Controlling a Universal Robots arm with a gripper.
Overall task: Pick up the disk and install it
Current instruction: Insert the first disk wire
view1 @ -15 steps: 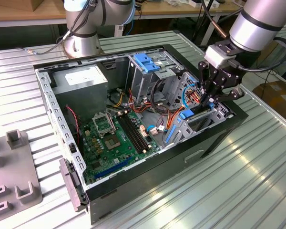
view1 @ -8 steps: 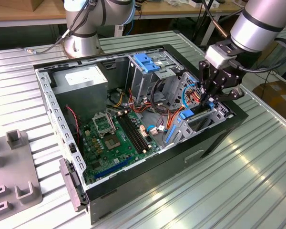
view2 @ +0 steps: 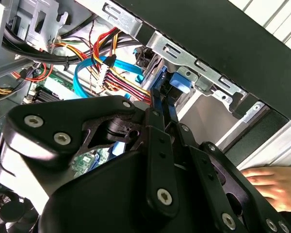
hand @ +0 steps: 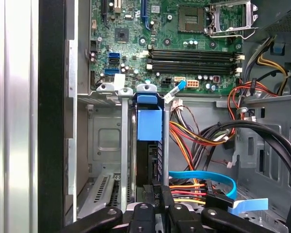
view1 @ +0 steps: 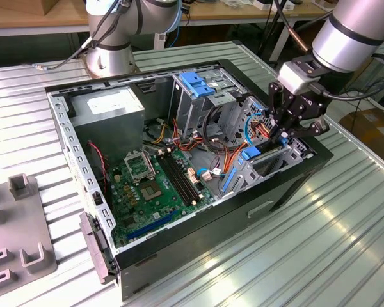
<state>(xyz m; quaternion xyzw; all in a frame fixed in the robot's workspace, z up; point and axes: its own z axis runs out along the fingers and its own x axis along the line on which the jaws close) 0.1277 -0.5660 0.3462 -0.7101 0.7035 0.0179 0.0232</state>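
The disk [hand: 149, 124] stands on edge in a slot of the metal drive cage [hand: 105, 141] at the corner of the open computer case [view1: 269, 198] on the exterior view's right. Its blue bracket tab [view1: 251, 153] faces the motherboard, and its dark body runs back to my fingers. My gripper [view1: 282, 133] reaches down into the cage from above. Its black fingers [hand: 158, 195] close on the disk's near edge. In the second wrist view the fingers [view2: 161, 104] come together beside the blue bracket [view2: 180, 80].
Red, yellow and blue cables [hand: 199, 138] crowd the space beside the cage. The motherboard [view1: 155, 185], the grey power-supply box [view1: 109, 110] and a blue-topped bay [view1: 196, 83] fill the case. A person's hand [view2: 272, 182] rests outside the case wall. A grey fixture [view1: 19, 252] lies at the exterior view's left.
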